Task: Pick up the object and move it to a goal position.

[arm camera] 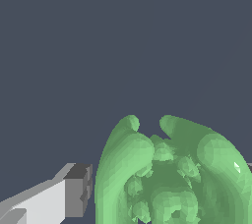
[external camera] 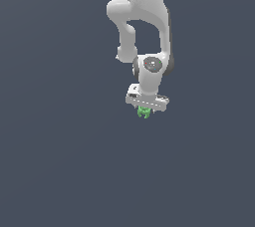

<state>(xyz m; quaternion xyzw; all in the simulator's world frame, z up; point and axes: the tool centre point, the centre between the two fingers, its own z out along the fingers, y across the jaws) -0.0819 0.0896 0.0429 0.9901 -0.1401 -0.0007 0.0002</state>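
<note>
From my seat I see the claw point(external camera: 145, 112) pointing down and pinching the green knobbly object point(external camera: 144, 113), which pokes out below its fingers point(arm camera: 74, 191) and takes up the lower middle and right of the wrist view.

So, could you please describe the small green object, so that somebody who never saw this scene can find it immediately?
Start at the white robot arm that hangs down from the top of the exterior view against a plain dark grey background. Follow it down to the gripper at its lower end; the green object sits right there, between the fingers. It is the only coloured thing in sight: tiny, bright green and knobbly, with small prongs.
</note>
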